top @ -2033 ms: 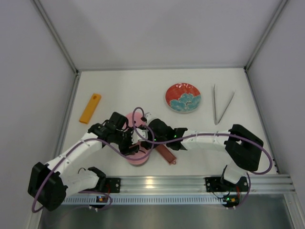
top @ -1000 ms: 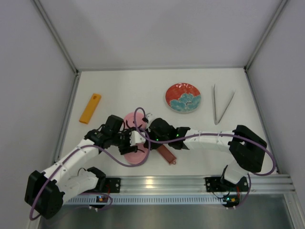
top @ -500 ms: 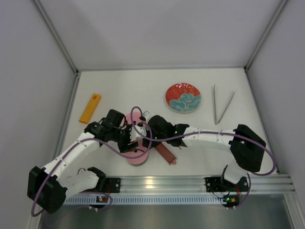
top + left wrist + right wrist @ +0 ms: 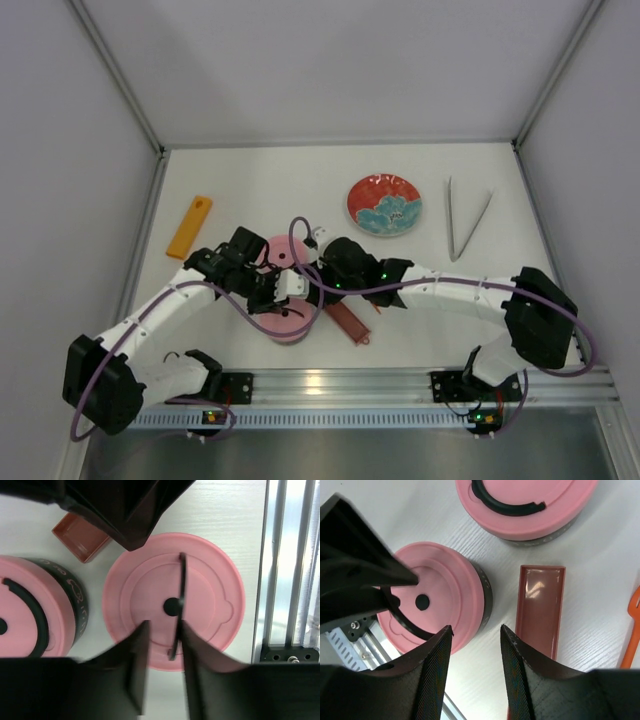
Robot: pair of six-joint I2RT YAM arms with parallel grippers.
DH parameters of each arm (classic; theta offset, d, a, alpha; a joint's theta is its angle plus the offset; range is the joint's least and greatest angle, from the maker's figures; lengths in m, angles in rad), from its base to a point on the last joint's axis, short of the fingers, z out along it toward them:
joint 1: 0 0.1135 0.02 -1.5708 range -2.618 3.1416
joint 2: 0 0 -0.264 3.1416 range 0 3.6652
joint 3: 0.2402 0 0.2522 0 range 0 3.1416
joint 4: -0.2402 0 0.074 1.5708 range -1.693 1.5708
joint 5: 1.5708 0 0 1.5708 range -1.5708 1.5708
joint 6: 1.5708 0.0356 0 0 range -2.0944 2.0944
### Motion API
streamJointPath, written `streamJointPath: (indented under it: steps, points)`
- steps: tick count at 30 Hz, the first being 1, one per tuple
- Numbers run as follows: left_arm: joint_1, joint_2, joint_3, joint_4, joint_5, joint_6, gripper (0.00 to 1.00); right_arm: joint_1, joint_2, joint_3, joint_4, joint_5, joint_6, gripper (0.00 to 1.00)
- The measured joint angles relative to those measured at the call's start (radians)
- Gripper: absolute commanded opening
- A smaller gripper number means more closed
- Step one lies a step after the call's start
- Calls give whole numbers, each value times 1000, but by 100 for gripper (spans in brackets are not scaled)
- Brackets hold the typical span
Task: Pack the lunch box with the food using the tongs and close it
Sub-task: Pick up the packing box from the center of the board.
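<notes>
Both tins of the lunch box sit lidded close to the near edge of the table (image 4: pixel 300 180), left of centre. The near tin (image 4: pixel 485 594) is just in front of the far tin (image 4: pixel 525 510), apart from it. No food in sight anywhere; the plate (image 4: pixel 384 205) looks bare. The tongs (image 4: pixel 465 222) lie untouched by the right edge, their near end close to the right arm.

The left gripper (image 4: pixel 163 627) hangs over the near tin's pink lid (image 4: pixel 210 580). Its jaws are part open, 1 each side of the upright black handle (image 4: pixel 181 580). There's a gap on 1 side, so no firm hold yet. The right gripper (image 4: pixel 476 630) hovers beside the same tin, jaws apart, holding nothing.

Looks like lid work on the near tin; I can't tell if it's coming off or has just gone on. Next, I reckon the left jaws need to pinch that thin handle squarely, and the right arm needs to keep clear.

The dark-red tray (image 4: pixel 540 605) lies just right of the tins, with an orange fork (image 4: pixel 631 620) beyond it.

Vs 2 s ago, the right arm's elbow has swung out toward the right edge. The left gripper has edged a bit farther from the near edge. Tins, plate, tongs and orange bar (image 4: pixel 189 227) haven't budged.
</notes>
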Motion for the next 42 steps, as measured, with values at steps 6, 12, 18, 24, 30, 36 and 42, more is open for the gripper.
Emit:
streamJointPath:
  steps: [6,12,18,24,30,36,42]
  points:
    - [-7,10,-1,-2,32,31,10,0,-5,-34,-1,2,10,43]
    - [-7,10,1,-21,49,33,0,0,-7,-41,3,2,17,43]
    - [-7,10,60,-101,42,18,0,0,-9,-51,5,9,18,42]
    - [-7,10,126,-125,27,8,0,0,-18,-52,5,44,26,41]
    - [-7,18,157,-147,11,-8,0,-23,-64,-78,4,100,79,38]
    - [-7,40,274,-175,5,-35,0,-90,-231,-118,-16,220,139,38]
    - [-5,73,382,-181,-34,-40,0,-90,-290,-86,-23,293,129,38]
